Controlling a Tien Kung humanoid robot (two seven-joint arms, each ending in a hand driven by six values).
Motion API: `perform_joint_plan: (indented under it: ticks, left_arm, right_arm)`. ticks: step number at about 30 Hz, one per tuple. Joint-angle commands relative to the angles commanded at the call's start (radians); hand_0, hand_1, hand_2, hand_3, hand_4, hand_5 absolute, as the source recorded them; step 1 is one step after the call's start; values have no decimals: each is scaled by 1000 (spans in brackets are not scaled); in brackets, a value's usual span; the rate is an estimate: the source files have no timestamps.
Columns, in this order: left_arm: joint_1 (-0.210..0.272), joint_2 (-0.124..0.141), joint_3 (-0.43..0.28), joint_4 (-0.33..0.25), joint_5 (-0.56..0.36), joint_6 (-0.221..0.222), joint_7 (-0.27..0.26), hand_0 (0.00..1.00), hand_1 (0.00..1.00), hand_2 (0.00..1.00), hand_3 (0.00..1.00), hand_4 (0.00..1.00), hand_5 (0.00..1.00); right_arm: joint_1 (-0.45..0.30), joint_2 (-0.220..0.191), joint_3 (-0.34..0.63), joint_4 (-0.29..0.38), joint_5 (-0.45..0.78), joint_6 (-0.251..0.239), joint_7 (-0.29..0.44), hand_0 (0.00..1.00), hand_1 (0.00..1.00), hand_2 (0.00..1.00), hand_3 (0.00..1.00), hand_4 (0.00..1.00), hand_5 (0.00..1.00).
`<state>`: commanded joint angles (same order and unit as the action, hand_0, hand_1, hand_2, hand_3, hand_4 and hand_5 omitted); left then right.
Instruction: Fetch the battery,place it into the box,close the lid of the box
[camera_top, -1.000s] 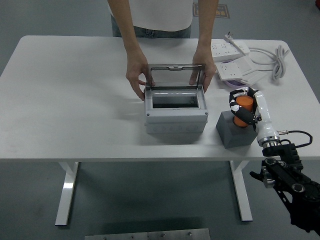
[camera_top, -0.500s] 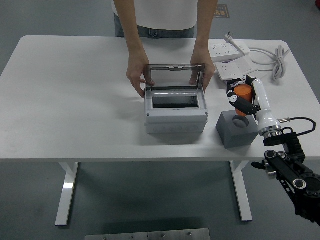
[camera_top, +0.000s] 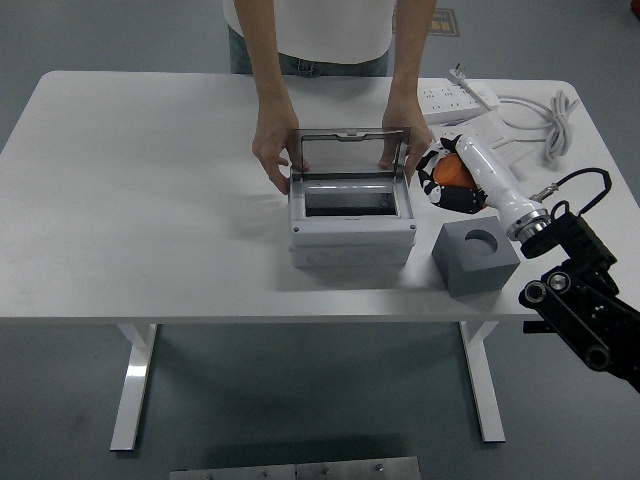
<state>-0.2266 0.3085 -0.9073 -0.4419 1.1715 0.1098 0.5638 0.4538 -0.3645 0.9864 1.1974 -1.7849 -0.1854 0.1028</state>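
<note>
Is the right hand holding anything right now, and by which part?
Yes. The right hand grips the orange battery, fingers wrapped around its body, in the air beside the box. A person's hands hold the lid upright by its sides.

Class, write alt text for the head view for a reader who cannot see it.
The robot's right hand carries an orange battery toward a grey box on the white table. A person's hands hold its lid open; a grey holder block sits empty.
</note>
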Motion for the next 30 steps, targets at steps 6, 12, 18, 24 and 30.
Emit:
perform_joint_plan:
  ticks: [6, 12, 18, 24, 30]
  left_arm:
    - [2, 5, -1, -1, 0, 1, 2, 632, 698, 573, 541, 500, 2]
    - [1, 12, -4, -2, 4, -1, 7, 632, 698, 573, 541, 500, 2]
    - [2, 16, -9, -4, 11, -5, 13, 632, 698, 573, 541, 500, 2]
    - [-1, 18, -14, -5, 20, -12, 18, 632, 698, 573, 541, 500, 2]
    - [-3, 21, -20, -6, 31, -17, 23, 632, 698, 573, 541, 500, 2]
  right_arm:
    - [91, 19, -93, -10, -119, 53, -103, 91, 180, 232, 280, 2, 24]
    - [167, 56, -178, -34, -156, 93, -169, 91, 177, 230, 279, 2, 23]
    - [219, 109, -226, -69, -163, 105, -194, 87, 178, 226, 274, 2, 3]
    - [257, 172, -249, -113, -169, 100, -196, 88, 176, 224, 272, 2, 2]
    - [285, 222, -251, -165, -172, 86, -187, 89, 177, 222, 271, 2, 2]
